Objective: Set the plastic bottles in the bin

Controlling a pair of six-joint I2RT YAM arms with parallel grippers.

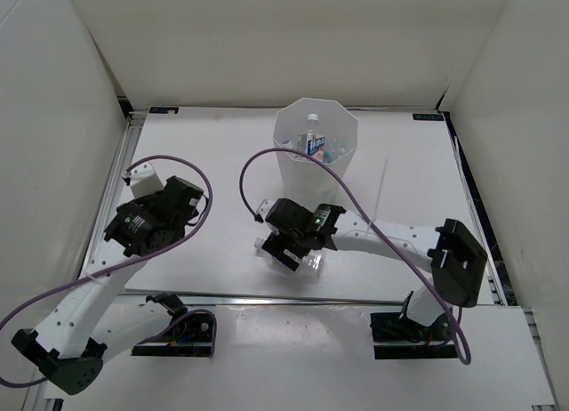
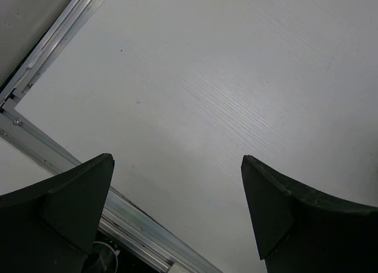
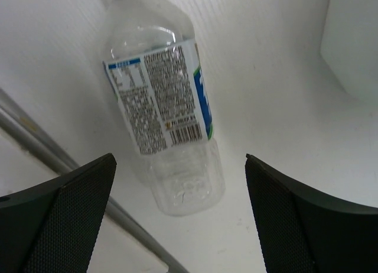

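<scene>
I read the bottle (image 3: 162, 107) as clear, glossy plastic with a smooth printed label (image 3: 147, 90). Under it the table (image 3: 266, 96) is matt white and faintly grained. Left of it is a dull metal rail (image 3: 29, 128). The fingers (image 3: 65, 226) flanking it are black and finely dimpled.

White table (image 1: 204, 144): upright bin (image 1: 302, 175) far middle, clear bottle (image 3: 165, 107) flat near front edge.
</scene>
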